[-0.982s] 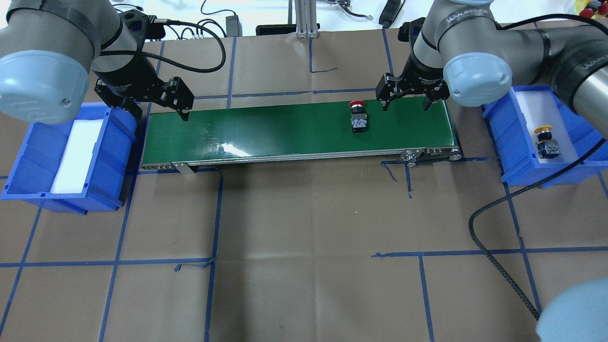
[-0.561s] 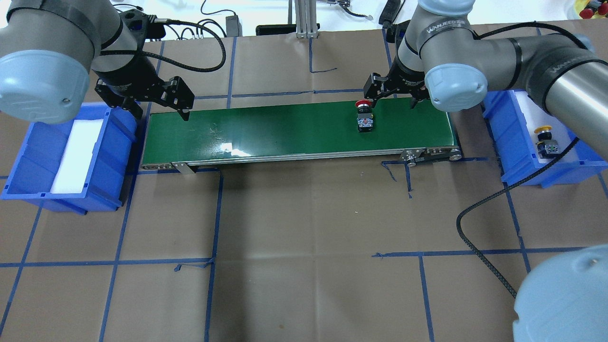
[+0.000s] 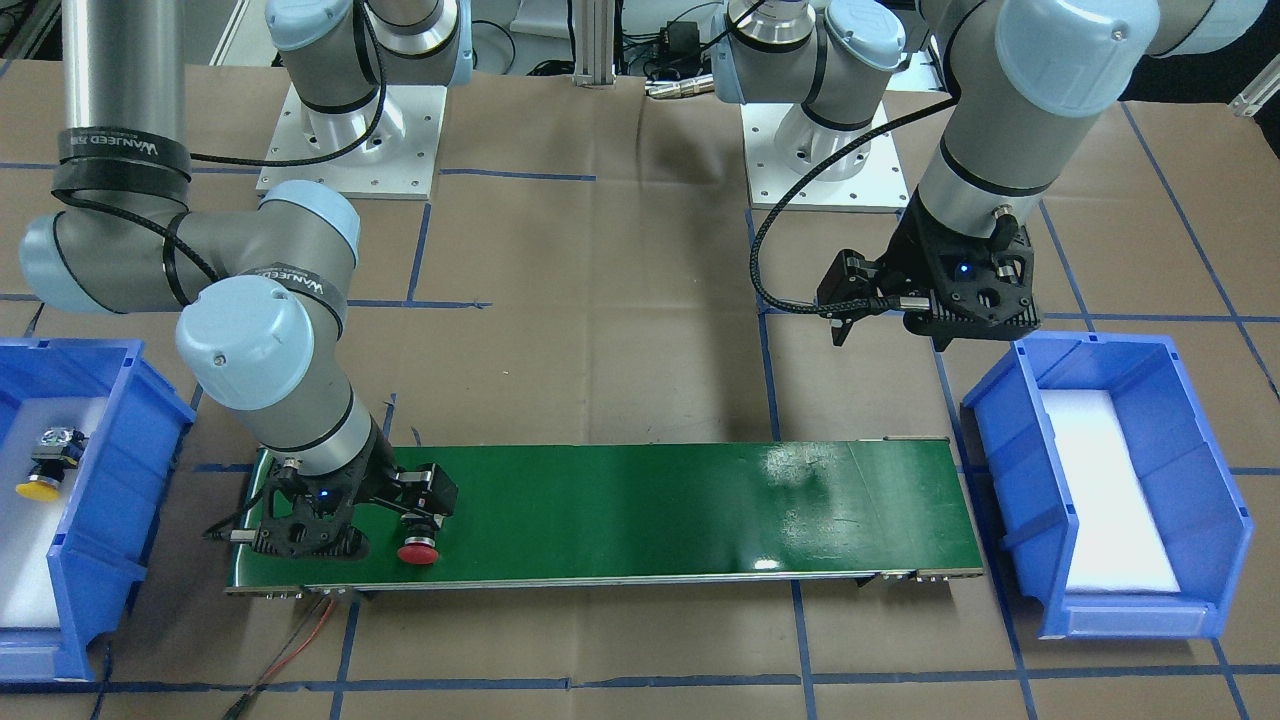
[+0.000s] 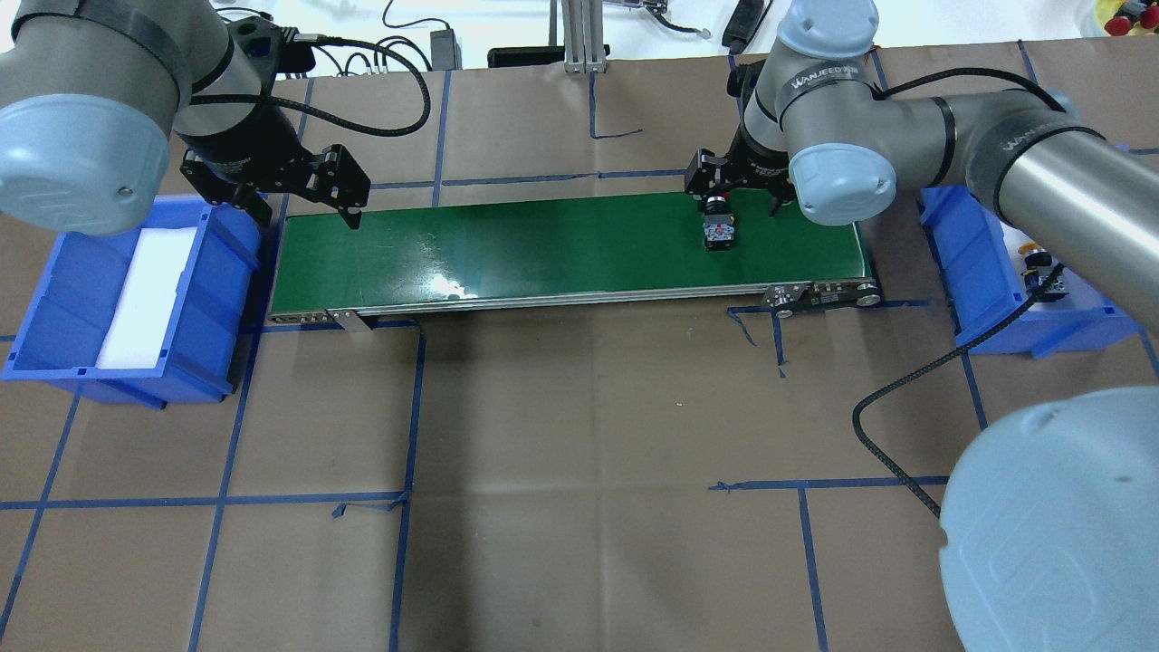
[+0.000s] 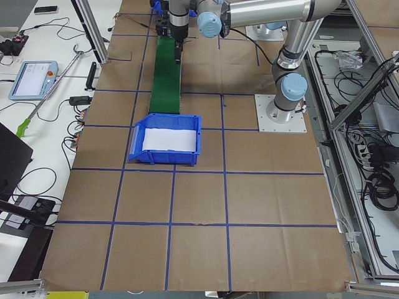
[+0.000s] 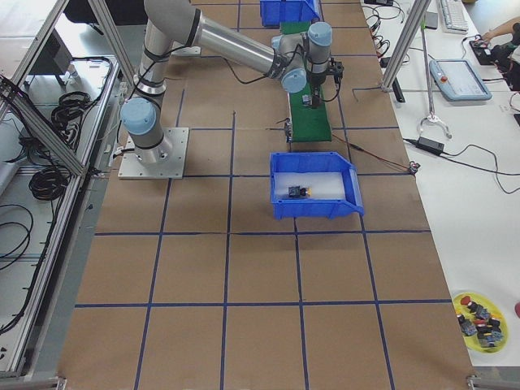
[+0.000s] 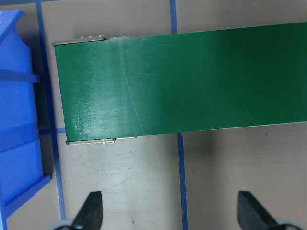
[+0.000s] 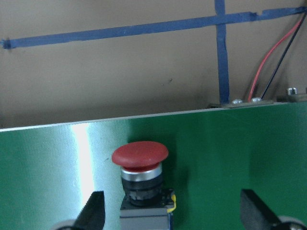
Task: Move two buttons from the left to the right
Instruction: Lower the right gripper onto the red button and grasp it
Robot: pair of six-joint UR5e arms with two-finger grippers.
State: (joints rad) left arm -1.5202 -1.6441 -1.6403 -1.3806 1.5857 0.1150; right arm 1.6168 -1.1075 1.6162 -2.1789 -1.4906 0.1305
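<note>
The red-capped button [image 4: 720,228] lies on the green conveyor belt [image 4: 543,244], near its right end. My right gripper [image 4: 735,195] hangs low over it, open. In the right wrist view the red button [image 8: 140,154] sits between the spread fingers, closer to the left finger [image 8: 94,211] and untouched. The yellow-capped button [image 3: 45,470] lies on white foam in the right blue bin [image 4: 978,263], partly hidden by my right arm in the overhead view. My left gripper [image 4: 305,213] is open and holds nothing. It hovers at the belt's left end, beside the left blue bin [image 4: 54,317].
The left bin holds only a white foam pad [image 4: 145,299]. A black cable [image 4: 905,435] from the right arm loops over the table's right side. A yellow dish of spare buttons [image 6: 479,313] sits far off at the table's corner. Red and black wires [image 3: 300,630] trail from the belt's end.
The red button has ridden the belt to the right. My right gripper swung left and down until its open fingers straddle the button. The left arm stayed still.
</note>
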